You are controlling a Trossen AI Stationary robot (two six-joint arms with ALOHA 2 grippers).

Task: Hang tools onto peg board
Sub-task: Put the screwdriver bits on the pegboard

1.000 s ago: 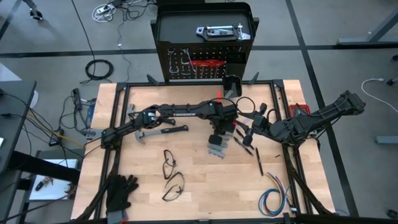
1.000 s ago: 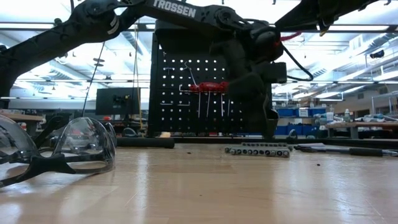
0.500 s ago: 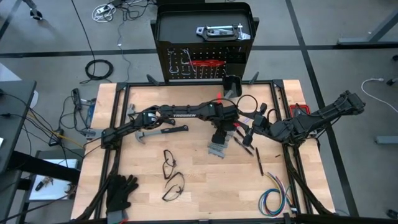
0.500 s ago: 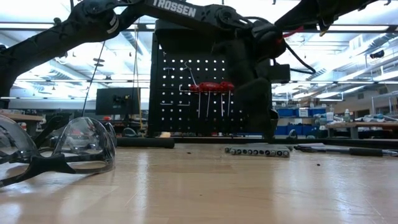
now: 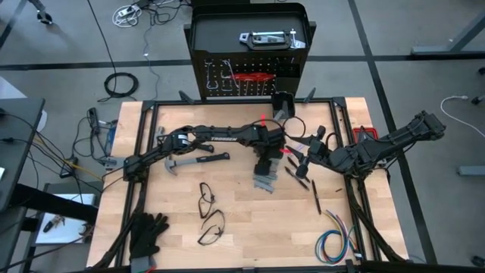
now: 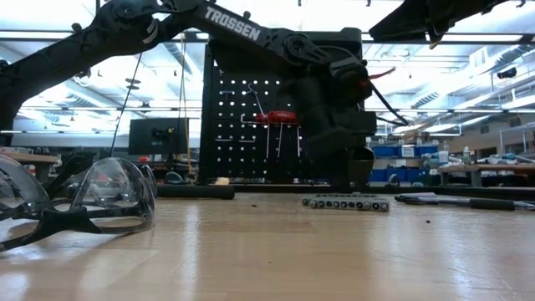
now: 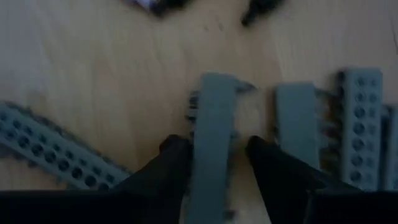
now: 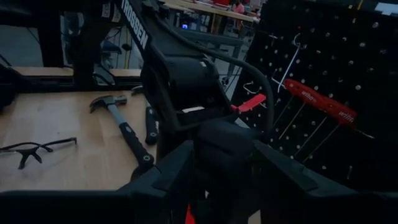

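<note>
From above, the wooden desk (image 5: pixel 242 220) carries the left hand (image 5: pixel 264 173) low over grey metal pieces (image 5: pixel 264 183) mid-desk, the peg board (image 5: pixel 248 76) upright beyond the far edge and the right hand (image 5: pixel 297 163) waiting close beside. The left wrist view shows its fingers (image 7: pixel 168 165) part-open astride one grey bar (image 7: pixel 211 137), neighbouring bars just beside, so I judge it should close squarely and lift straight up. In the right wrist view the right hand's spread cannot be told; it crowds the lift path, while a hammer (image 8: pixel 121 127) lies well clear.

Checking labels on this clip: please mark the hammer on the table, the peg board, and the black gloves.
hammer (image 5: pixel 195 161), high view, on its black handle.
peg board (image 5: pixel 242 80), high view, on its perforated front panel.
black gloves (image 5: pixel 148 233), high view, on the palm area near the table's front-left corner.
</note>
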